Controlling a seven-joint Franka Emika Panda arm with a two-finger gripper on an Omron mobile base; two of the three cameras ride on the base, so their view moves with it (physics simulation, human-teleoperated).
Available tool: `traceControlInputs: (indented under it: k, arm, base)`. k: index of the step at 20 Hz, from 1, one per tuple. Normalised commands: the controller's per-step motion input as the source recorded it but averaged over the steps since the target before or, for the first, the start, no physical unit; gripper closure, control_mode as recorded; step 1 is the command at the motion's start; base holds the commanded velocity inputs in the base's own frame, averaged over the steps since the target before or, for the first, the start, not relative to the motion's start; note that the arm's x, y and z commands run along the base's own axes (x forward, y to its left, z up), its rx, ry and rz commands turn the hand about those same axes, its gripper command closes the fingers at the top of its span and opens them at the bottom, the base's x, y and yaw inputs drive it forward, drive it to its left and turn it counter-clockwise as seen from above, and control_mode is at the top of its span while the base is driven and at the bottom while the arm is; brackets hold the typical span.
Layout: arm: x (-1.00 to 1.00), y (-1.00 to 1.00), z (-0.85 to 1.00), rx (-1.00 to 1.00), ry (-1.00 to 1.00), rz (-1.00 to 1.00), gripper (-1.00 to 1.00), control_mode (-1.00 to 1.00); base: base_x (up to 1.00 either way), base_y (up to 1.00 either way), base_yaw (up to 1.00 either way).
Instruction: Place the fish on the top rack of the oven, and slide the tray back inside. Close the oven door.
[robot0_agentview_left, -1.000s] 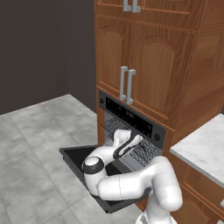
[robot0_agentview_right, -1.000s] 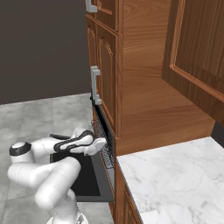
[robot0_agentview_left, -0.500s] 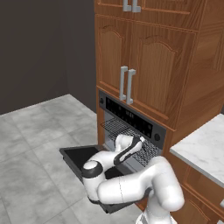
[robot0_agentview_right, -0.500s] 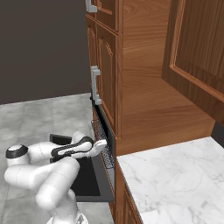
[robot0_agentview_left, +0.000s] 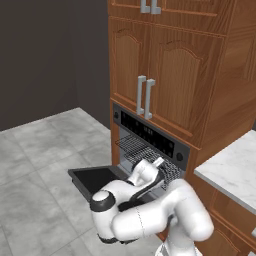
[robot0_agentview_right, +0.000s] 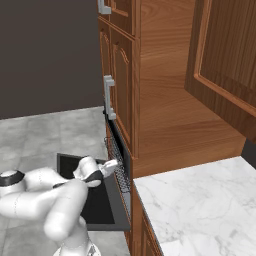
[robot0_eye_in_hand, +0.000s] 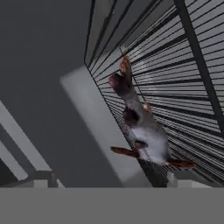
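Observation:
The oven (robot0_agentview_left: 150, 133) has its black door (robot0_agentview_left: 94, 181) folded down flat. Its top rack (robot0_agentview_left: 134, 146), a black wire grid, sticks out of the cavity over the door. In the hand view the small grey-brown fish (robot0_eye_in_hand: 141, 127) lies on the rack's bars (robot0_eye_in_hand: 186, 76), tail pointing away from the hand. My gripper (robot0_eye_in_hand: 109, 179) is open just short of the fish, with nothing between its fingers. From the base views the gripper (robot0_agentview_left: 159, 163) hovers at the rack's front right part, above the door (robot0_agentview_right: 97, 202) and beside the rack (robot0_agentview_right: 116, 159).
Wooden cabinet doors with steel handles (robot0_agentview_left: 145, 97) rise above the oven. A white marble counter (robot0_agentview_left: 235, 170) lies to the right, also seen as the counter (robot0_agentview_right: 200, 205). Grey tiled floor (robot0_agentview_left: 40, 145) spreads left of the open door.
The jaws have spread wider and the fish now rests free on the rack. The hand has drawn back a little from the oven.

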Motion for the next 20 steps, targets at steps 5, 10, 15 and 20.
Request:
traceControlInputs:
  k: [5, 10, 15, 20]
  arm:
    - [-0.30, 0.29, 0.58, -0.04, -0.12, -0.01, -1.00, -1.00]
    - [-0.82, 0.33, 0.40, -0.02, -0.08, 0.00, -1.00, -1.00]
    - [-1.00, 0.48, 0.47, 0.00, 0.00, 0.00, -1.00, -1.00]
    - [-0.82, 0.61, 0.80, 0.05, 0.00, 0.00, -1.00, -1.00]
  base:
    - [0.00, 0.00, 0.00]
    - [0.00, 0.00, 0.00]
    - [0.00, 0.00, 0.00]
    - [0.00, 0.00, 0.00]
